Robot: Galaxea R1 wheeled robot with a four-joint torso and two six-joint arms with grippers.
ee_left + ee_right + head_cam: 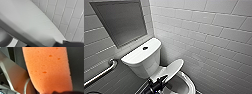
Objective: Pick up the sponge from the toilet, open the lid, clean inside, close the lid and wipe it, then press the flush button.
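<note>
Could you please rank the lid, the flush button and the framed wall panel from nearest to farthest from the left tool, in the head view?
1. The lid, right at the left tool, tilted up.
2. The flush button, on top of the toilet.
3. The framed wall panel, highest, upper left.

A tiled restroom: in the head view a white toilet [144, 62] stands near 6 o'clock with a dark flush button [145, 48] on its tank top, white brick-laid wall tiles [209, 32] run from 12 to 4 o'clock, a metal grab bar [102, 72] sits at 8 o'clock, and a framed grey panel [121, 21] hangs at 10 o'clock
</note>
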